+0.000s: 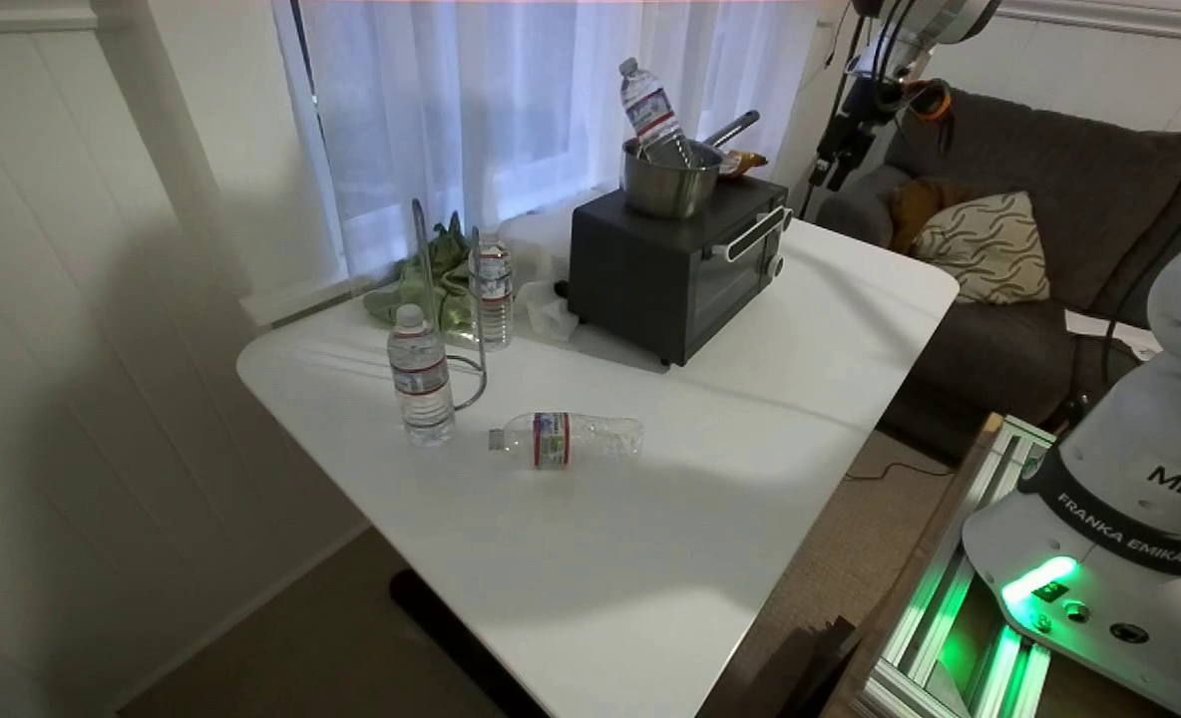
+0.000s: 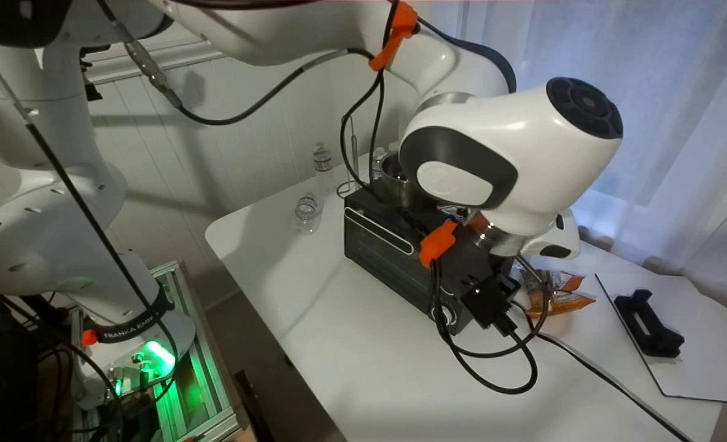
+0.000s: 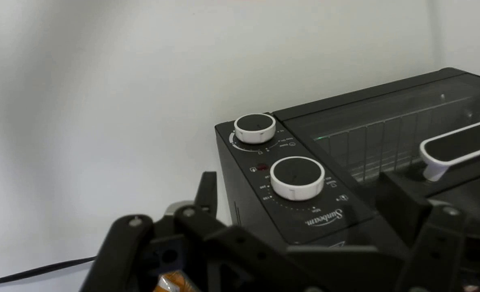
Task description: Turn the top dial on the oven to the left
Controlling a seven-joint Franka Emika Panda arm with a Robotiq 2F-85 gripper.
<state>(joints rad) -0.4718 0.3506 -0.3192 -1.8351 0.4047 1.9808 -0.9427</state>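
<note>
The oven [image 1: 635,274] is a dark boxy toaster oven on the white table, also in an exterior view [image 2: 376,248]. In the wrist view its front panel [image 3: 288,219] appears upside down. The top dial [image 3: 296,178], white-rimmed with a black face, is nearest the logo; the lower dial [image 3: 255,128] is farther up the picture. My gripper [image 3: 298,186] is open and empty, its fingers on either side of the top dial in that picture. In an exterior view the gripper [image 1: 830,178] hangs beyond the oven's dial end, apart from it. Elsewhere the arm and cables hide the fingers.
A metal pot [image 1: 670,189] with a bottle [image 1: 650,112] stands on the oven. The oven handle [image 3: 463,142] juts out beside the dials. A lying bottle [image 1: 571,441], a standing bottle [image 1: 421,379], a snack bag [image 2: 557,294] and a board with a black handle [image 2: 649,325] are on the table.
</note>
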